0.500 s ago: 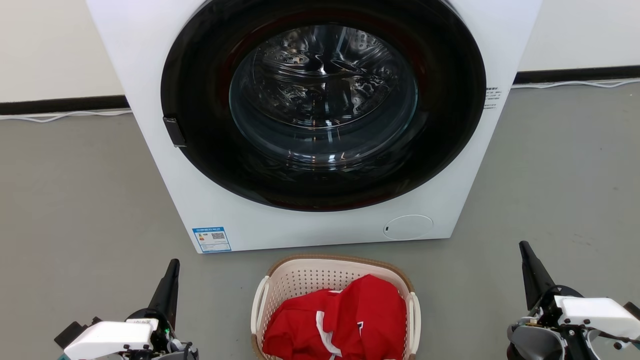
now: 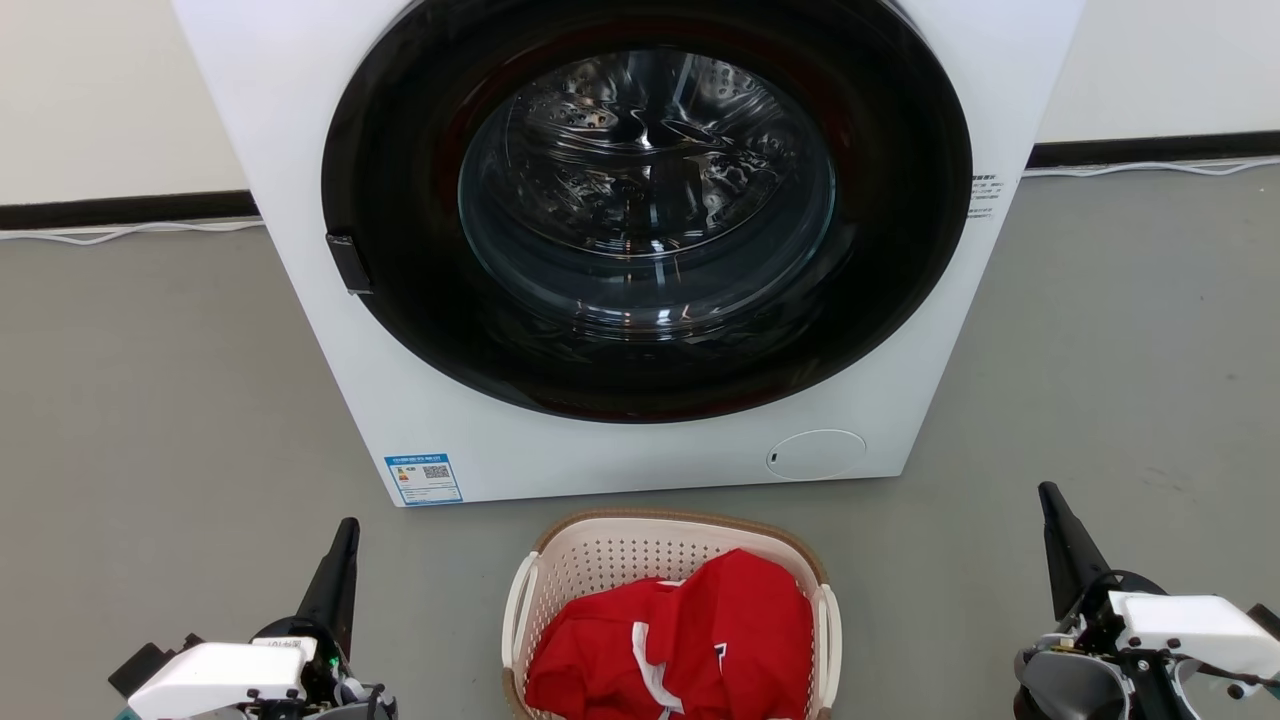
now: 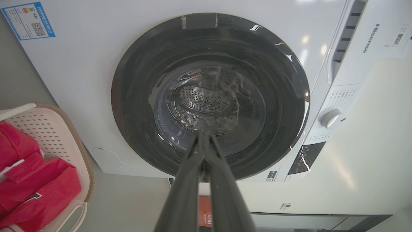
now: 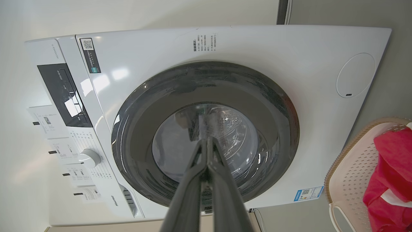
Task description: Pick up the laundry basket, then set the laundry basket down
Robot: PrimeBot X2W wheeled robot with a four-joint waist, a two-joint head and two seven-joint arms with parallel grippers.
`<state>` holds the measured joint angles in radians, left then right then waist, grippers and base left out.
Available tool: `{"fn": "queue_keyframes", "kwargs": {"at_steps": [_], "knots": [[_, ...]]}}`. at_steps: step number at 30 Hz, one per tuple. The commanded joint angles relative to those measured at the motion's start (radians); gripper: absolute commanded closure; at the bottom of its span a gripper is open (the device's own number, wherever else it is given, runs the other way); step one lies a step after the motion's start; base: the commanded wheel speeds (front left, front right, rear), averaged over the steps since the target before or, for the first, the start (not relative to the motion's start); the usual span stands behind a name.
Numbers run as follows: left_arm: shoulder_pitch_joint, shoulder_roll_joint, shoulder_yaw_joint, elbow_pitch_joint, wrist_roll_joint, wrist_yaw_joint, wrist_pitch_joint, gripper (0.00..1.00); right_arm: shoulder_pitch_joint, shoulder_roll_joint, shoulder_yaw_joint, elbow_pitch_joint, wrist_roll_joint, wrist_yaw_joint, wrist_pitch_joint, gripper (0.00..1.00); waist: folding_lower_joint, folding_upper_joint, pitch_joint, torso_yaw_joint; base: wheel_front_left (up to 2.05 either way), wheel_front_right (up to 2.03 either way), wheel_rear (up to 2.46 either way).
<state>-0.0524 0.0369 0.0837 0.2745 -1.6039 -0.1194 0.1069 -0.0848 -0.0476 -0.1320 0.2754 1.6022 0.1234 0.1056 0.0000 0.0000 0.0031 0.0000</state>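
Starting nearest, finding the left gripper (image 2: 346, 530) at lower left and the right gripper (image 2: 1050, 495) at lower right, each with fingers pressed together, pinching nothing, pointing forward. Between them, well apart from either, resting on the grey floor (image 2: 150, 400): the laundry basket (image 2: 612, 552), holding a red garment (image 2: 700, 640). Just beyond the basket's far rim, meeting the white washing machine (image 2: 620, 455) with its round dark door (image 2: 645, 200), backed by a pale wall (image 2: 100, 100).

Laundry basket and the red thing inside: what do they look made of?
The laundry basket looks like matte cream plastic: regular holes in its walls, smooth white handles; brown rim looks woven, perhaps moulded. The red item looks like soft fabric: it folds and creases.
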Motion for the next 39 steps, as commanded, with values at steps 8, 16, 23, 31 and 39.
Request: {"fn": "queue_keyframes", "kwargs": {"at_steps": [8,16,23,31,39], "knots": [[-0.056,0.013,0.03,-0.03,-0.005,-0.011,0.006,1.0,-0.023,-0.003,0.019,-0.031,0.007,0.007,0.007,1.0,0.0,0.0,0.0,0.0,0.0,0.0,0.0],[-0.056,0.013,0.03,-0.03,-0.005,-0.011,0.006,1.0,-0.023,-0.003,0.019,-0.031,0.007,0.007,0.007,1.0,0.0,0.0,0.0,0.0,0.0,0.0,0.0],[-0.056,0.013,0.03,-0.03,-0.005,-0.011,0.006,1.0,-0.023,-0.003,0.019,-0.031,0.007,0.007,0.007,1.0,0.0,0.0,0.0,0.0,0.0,0.0,0.0],[-0.056,0.013,0.03,-0.03,-0.005,-0.011,0.006,1.0,-0.023,-0.003,0.019,-0.031,0.007,0.007,0.007,1.0,0.0,0.0,0.0,0.0,0.0,0.0,0.0],[-0.056,0.013,0.03,-0.03,-0.005,-0.011,0.006,1.0,-0.023,-0.003,0.019,-0.031,0.007,0.007,0.007,1.0,0.0,0.0,0.0,0.0,0.0,0.0,0.0]]}}
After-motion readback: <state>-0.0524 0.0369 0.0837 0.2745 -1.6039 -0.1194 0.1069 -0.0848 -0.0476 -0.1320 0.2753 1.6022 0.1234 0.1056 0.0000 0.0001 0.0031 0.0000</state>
